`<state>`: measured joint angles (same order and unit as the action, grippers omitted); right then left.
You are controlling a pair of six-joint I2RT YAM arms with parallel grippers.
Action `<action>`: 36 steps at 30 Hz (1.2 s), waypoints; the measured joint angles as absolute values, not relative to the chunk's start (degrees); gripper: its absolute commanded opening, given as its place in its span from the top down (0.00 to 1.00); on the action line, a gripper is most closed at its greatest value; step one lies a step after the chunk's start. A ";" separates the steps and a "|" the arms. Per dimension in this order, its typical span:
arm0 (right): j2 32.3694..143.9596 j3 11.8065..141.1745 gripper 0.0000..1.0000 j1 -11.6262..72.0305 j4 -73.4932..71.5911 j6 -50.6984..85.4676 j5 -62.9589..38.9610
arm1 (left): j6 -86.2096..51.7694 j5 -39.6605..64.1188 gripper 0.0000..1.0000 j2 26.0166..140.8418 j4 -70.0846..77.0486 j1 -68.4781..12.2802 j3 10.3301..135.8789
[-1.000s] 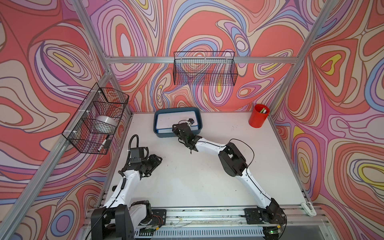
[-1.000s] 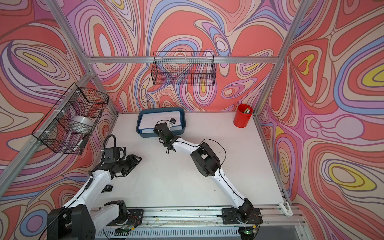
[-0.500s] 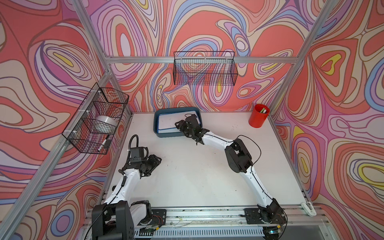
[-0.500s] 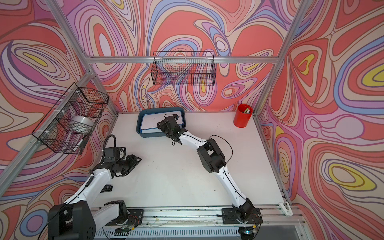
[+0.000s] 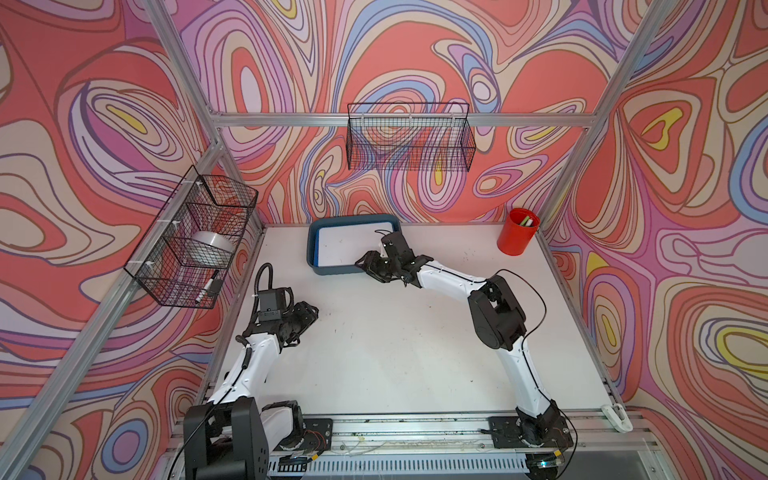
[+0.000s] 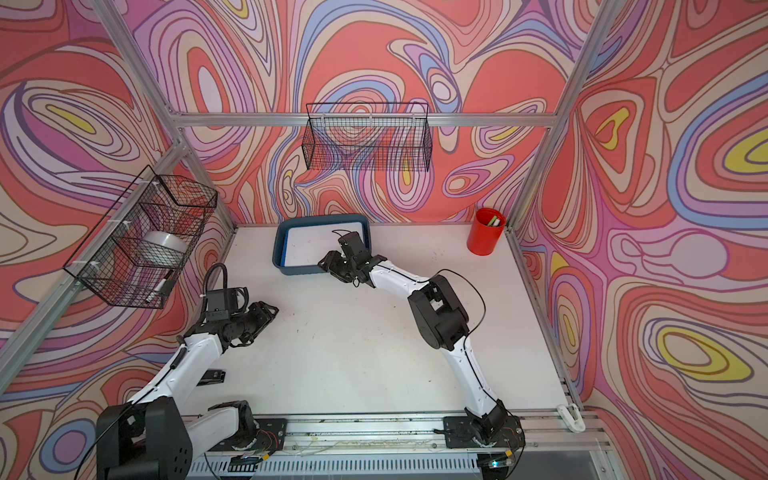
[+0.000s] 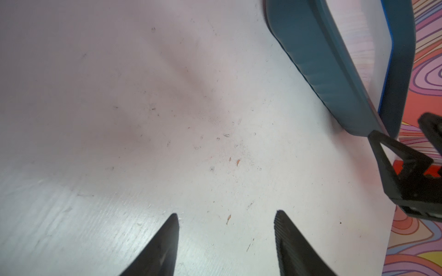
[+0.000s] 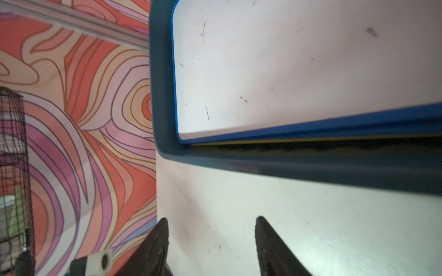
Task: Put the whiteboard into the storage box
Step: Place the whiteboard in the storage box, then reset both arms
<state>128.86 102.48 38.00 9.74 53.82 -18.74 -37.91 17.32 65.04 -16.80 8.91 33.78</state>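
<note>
While I stand by the rig, the whiteboard (image 5: 351, 245) lies inside the storage box (image 5: 332, 271), which sits at the far side of the table (image 5: 395, 353), close to the back wall. The board's white face is up w/ its blue frame inside the tub's rim all round, same in both top views (image 6: 316, 245). From the right wrist cam the board's (image 8: 287, 59) near edge shows a dark gap under it, so can't tell if it sits fully flat on the bottom. The right gripper (image 5: 368, 266) hangs at the box's near-right corner. Its jaws are spread w/ nothing btwn them, and its wrist cam (image 8: 211, 217) shows only bare tabletop there, just short of the tub wall (image 8: 162, 95). The left gripper (image 5: 311, 311) is well apart from the box, low over the table on the left side. Its jaws are also spread & empty, w/ scuffed white surface btwn the tips (image 7: 227, 212). A red cup (image 5: 515, 241) stands in the far-right corner w/ sth greenish-white poking out. One wire basket (image 5: 409, 141) hangs on the back wall. A second basket (image 5: 191, 241) hangs on the left wall, holding a silvery roll (image 5: 208, 247) and a marker (image 5: 206, 289).
</note>
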 measured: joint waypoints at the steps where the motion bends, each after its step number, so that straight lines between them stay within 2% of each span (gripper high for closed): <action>1: 126.41 100.31 0.41 37.93 11.33 50.87 -18.09 | -37.65 16.51 0.39 65.01 -16.64 9.10 33.78; 7: 105.58 81.97 0.41 36.82 14.55 32.80 -6.68 | -35.59 8.62 0.39 61.82 -11.68 9.47 32.77; 11: 91.05 69.10 0.41 34.59 12.64 24.14 3.25 | -32.12 2.00 0.39 57.87 -2.15 9.47 27.05; 15: 84.23 60.47 0.38 31.09 8.40 18.02 13.61 | -28.01 -2.70 0.38 57.17 9.54 9.47 18.61; 20: 81.49 47.68 0.36 27.62 -0.82 11.25 26.94 | -21.91 -4.82 0.35 61.30 20.95 9.47 15.20; 21: 81.12 45.30 0.36 26.59 -2.57 10.52 28.16 | -20.97 -4.84 0.16 62.48 23.31 9.47 15.20; 22: 80.66 42.63 0.36 24.97 -4.91 9.98 29.06 | -20.18 -4.78 0.06 64.03 26.15 9.47 15.20; 23: 80.23 40.58 0.35 23.46 -6.98 9.63 29.67 | -19.57 -4.67 0.00 65.69 28.86 9.47 15.18; 29: 79.44 28.60 0.35 12.08 -24.29 8.29 31.33 | -17.69 -3.22 0.00 74.15 37.19 9.47 15.64; 36: 90.91 21.30 0.35 6.76 -49.23 3.64 26.70 | -14.92 -2.39 0.00 78.61 45.52 8.95 16.08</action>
<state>90.91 21.30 6.76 -49.23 3.64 26.70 -14.92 -2.39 78.61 45.52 8.95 16.08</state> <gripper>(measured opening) 0.655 0.999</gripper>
